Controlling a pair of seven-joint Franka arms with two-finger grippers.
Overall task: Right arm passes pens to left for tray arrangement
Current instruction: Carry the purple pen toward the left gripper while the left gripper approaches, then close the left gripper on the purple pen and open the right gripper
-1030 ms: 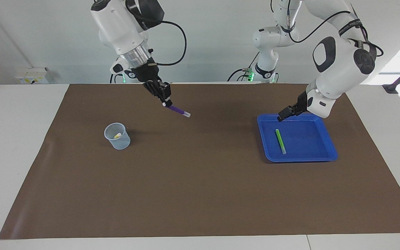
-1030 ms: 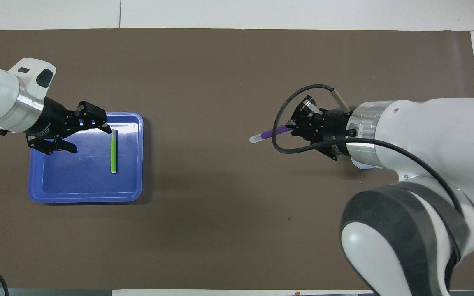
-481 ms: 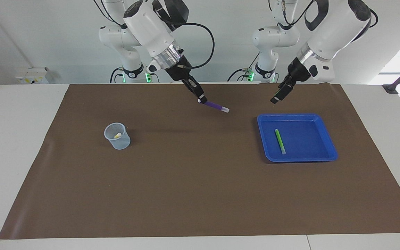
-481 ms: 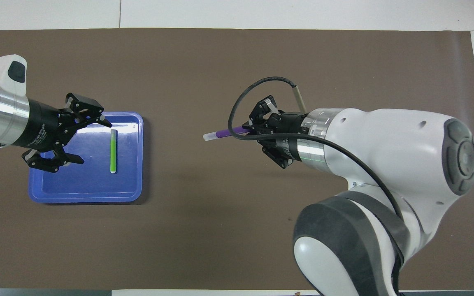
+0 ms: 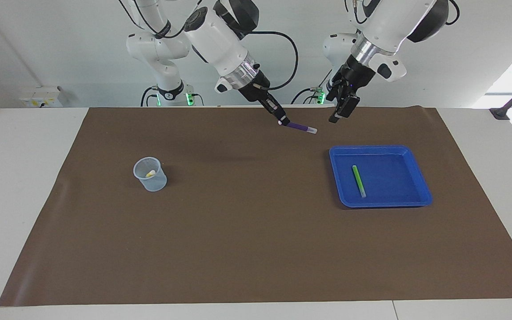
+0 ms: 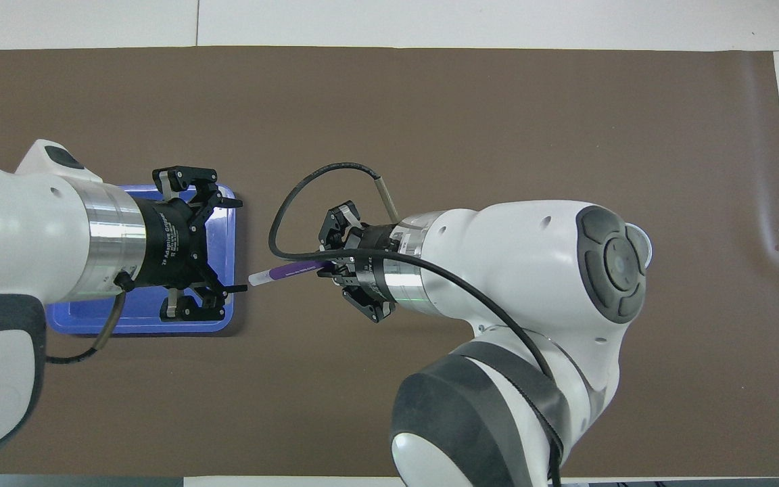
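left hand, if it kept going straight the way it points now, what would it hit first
Probably the table. The left hand is open in the air near the blue tray, pointing mostly down beside the pen's pale tip, which the right hand holds out toward it. A gap remains, and depth is hard to judge, so it could touch the tip first.

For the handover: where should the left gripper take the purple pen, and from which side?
On the bare purple barrel just past the pale tip of the purple pen, approaching tip-first: the right gripper holds the other end, pointing the tip at the open left gripper.
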